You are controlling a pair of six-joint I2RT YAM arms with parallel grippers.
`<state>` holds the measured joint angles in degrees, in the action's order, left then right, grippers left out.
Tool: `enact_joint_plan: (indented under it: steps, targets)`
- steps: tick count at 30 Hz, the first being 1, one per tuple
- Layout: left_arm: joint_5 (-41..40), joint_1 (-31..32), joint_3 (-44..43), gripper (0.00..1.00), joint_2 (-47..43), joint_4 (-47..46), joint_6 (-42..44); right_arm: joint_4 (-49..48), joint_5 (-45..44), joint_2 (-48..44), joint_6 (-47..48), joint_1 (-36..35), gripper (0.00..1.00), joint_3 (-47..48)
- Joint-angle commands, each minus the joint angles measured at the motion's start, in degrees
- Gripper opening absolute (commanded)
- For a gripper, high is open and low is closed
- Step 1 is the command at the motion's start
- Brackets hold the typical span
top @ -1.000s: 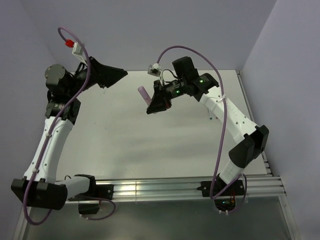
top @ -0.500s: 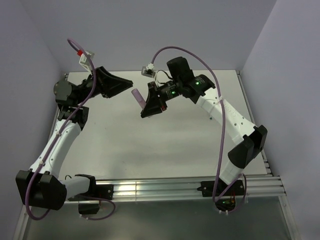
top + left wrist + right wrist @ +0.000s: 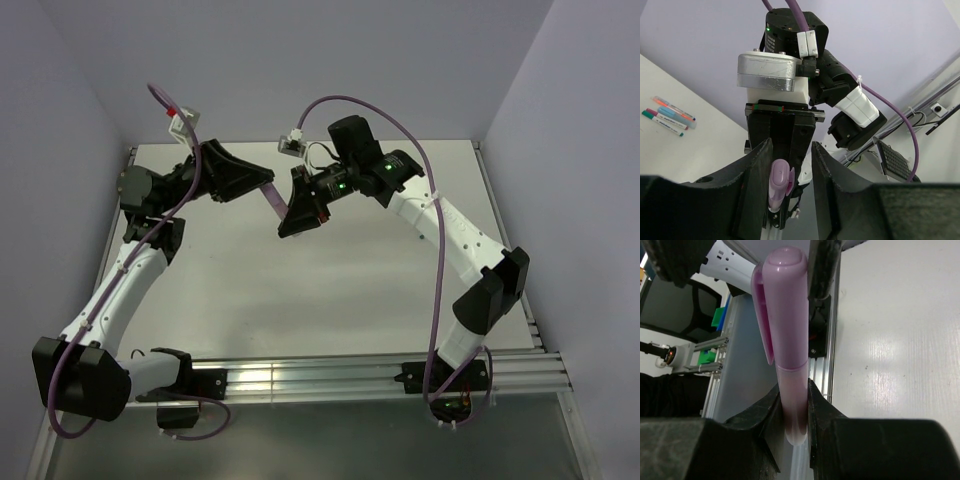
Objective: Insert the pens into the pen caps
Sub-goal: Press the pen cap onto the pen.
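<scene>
left gripper [image 3: 265,181] part open, jaws straddling the lilac pen cap [image 3: 780,182], gaps both sides, gripping nothing. pen [image 3: 790,374] mid-air, cap end toward 10 o'clock. right gripper [image 3: 792,388] clamped on its barrel. Light, stiff, slick plastic: I'd pinch the cap mid-length, off the clip.

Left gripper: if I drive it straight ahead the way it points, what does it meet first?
The capped end of the lilac pen, held by the right gripper, lined up between the left gripper's open fingers. Behind it, likely the right gripper itself; depth is unclear.
</scene>
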<state>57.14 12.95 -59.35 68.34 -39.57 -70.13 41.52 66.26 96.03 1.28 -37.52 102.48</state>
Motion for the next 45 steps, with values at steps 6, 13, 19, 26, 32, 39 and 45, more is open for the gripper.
enact_joint_plan:
  steps: [6, 13, 19, 26, 32, 39, 45]
  targets:
    - [0.2, 1.4, -0.2, 0.34, -0.8, 1.1, 1.7, -2.1, 0.3, 0.4, -1.2, -0.5, 0.00, 2.6]
    - [0.2, 2.1, -0.6, 0.33, -0.4, 2.2, 2.2, -2.2, 0.2, 0.3, -1.2, -0.5, 0.00, 2.4]
    - [0.2, 2.2, 0.6, 0.27, -0.7, 1.3, 1.6, -2.1, 0.0, 0.2, -1.2, -0.5, 0.00, 2.4]
    - [-0.7, 3.0, 3.4, 0.00, -1.4, 0.2, 0.6, -2.6, -0.3, 1.3, -2.8, 0.3, 0.00, 3.8]
    - [-1.2, 5.1, 5.5, 0.00, -2.0, 3.7, 3.4, -4.2, -0.9, 2.1, -5.1, 0.6, 0.00, 6.0]
    - [-0.5, 8.8, 8.5, 0.00, -2.3, 5.9, 5.8, -4.1, -0.7, 2.7, -4.7, 0.8, 0.00, 9.3]
    - [1.7, 12.9, 9.8, 0.00, -2.1, 10.0, 9.8, -3.8, 1.8, 3.0, -3.0, 1.0, 0.00, 9.2]
